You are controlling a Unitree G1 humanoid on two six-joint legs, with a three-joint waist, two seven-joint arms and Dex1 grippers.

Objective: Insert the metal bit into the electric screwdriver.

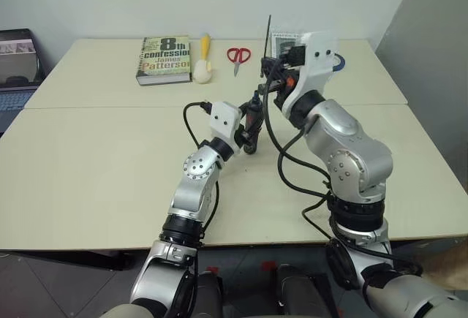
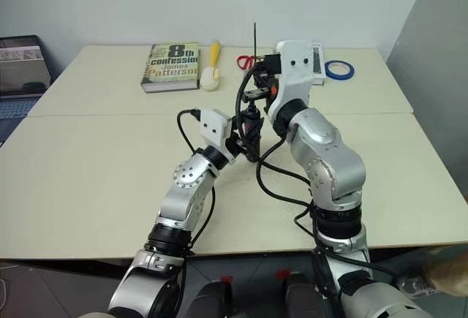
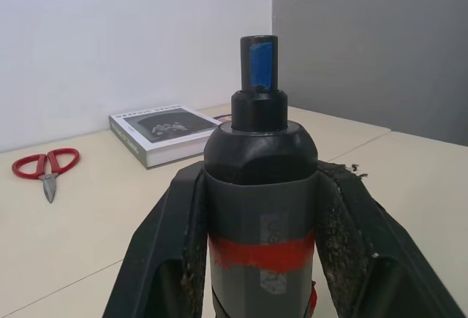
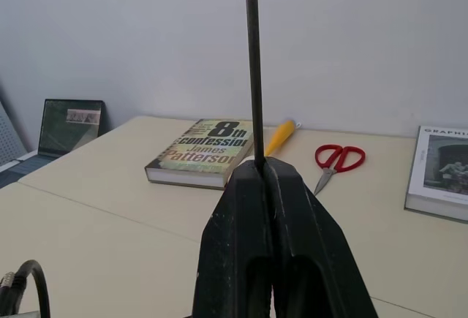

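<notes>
The electric screwdriver (image 3: 259,186), dark-bodied with a red band, stands upright over the middle of the table, its small tip pointing up. My left gripper (image 1: 252,134) is shut on it, one finger (image 3: 164,245) on each side of the body. The metal bit (image 4: 254,62), a thin dark rod, points straight up, and my right gripper (image 4: 263,166) is shut on its lower end. In the head views the right gripper (image 2: 258,71) with the bit (image 2: 255,40) hangs just above and slightly behind the screwdriver (image 2: 252,122), apart from it.
At the table's far side lie a paperback book (image 1: 164,58), a yellow-handled brush (image 1: 204,58), red scissors (image 1: 238,56), a second book (image 3: 164,131) and a blue tape roll (image 2: 340,69). A laptop (image 2: 25,66) sits off the table to the left. Black cables (image 1: 281,153) hang from both arms.
</notes>
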